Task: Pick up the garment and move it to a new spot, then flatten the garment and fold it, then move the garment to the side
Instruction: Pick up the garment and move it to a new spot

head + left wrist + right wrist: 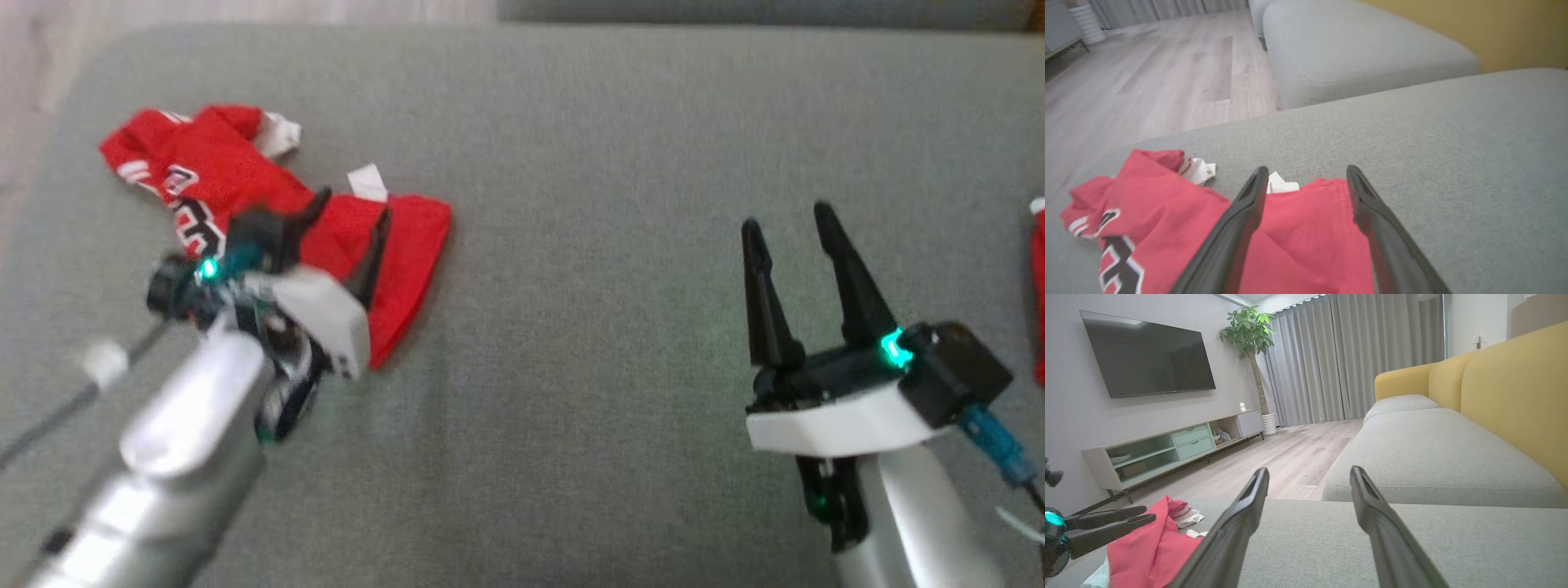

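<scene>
The garment [237, 184] is a red jersey with white trim and black-and-white numbers, lying crumpled at the far left of the grey sofa cushion [571, 327]. My left gripper [351, 224] is open over the garment's right part, with red cloth [1306, 228] showing between its two fingers and nothing pinched. The right wrist view shows that gripper [1149, 513] just above the red cloth [1155, 543]. Whether its tips touch the fabric I cannot tell. My right gripper [786, 220] stands open and empty over bare cushion on the right, far from the garment, its fingers [1249, 506] spread.
Another red piece [1038, 286] shows at the cushion's right edge. Wooden floor [1147, 81] lies past the cushion's left edge. A second grey cushion [1433, 449] and the yellow backrest [1515, 396] lie beyond. A TV stand [1167, 453] lines the far wall.
</scene>
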{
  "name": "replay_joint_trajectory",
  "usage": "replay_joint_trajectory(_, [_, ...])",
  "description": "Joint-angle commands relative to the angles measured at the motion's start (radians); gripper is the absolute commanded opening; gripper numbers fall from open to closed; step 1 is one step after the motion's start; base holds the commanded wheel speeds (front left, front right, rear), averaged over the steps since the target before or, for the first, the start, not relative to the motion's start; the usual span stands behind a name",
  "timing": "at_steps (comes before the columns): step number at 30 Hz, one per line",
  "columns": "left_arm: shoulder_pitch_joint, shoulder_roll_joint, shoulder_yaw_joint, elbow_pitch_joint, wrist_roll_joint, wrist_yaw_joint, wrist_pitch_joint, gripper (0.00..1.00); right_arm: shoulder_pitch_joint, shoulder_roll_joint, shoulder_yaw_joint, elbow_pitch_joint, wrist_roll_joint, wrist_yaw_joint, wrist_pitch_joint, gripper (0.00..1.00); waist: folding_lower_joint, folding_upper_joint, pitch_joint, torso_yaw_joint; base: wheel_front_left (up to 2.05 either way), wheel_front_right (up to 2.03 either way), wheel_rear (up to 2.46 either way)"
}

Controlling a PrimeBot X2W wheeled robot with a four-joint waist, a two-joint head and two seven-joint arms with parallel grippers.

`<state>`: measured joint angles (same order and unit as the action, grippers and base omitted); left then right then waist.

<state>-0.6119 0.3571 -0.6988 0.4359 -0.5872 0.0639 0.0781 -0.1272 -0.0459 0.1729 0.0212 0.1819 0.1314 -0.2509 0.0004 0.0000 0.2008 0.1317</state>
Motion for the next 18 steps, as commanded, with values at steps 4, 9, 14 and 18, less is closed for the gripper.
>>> replay_joint_trajectory(4, [-0.192,0.053,0.0,0.087,0.007,-0.09,0.13,1.0,-0.071,-0.004,0.029,-0.05,-0.005,-0.001,-0.011,1.0,-0.0004,0.0,0.129,-0.057,0.0,0.0,0.0])
replay_joint_trajectory(9, [-0.311,0.062,-0.027,0.224,0.006,-0.14,0.26,1.0,-0.101,-0.004,0.056,-0.043,-0.005,-0.001,-0.011,1.0,-0.0004,0.0,0.179,-0.083,0.0,0.0,0.0])
replay_joint_trajectory(14, [-0.38,0.058,-0.032,0.35,-0.012,-0.16,0.318,1.0,-0.121,-0.004,0.08,-0.045,0.016,-0.001,-0.011,1.0,-0.0004,0.0,0.209,-0.112,0.0,0.0,0.0])
replay_joint_trajectory(18, [-0.394,0.049,-0.035,0.419,-0.027,-0.162,0.365,1.0,-0.122,-0.004,0.082,-0.043,0.023,-0.001,-0.011,1.0,-0.0004,0.0,0.21,-0.121,0.0,0.0,0.0])
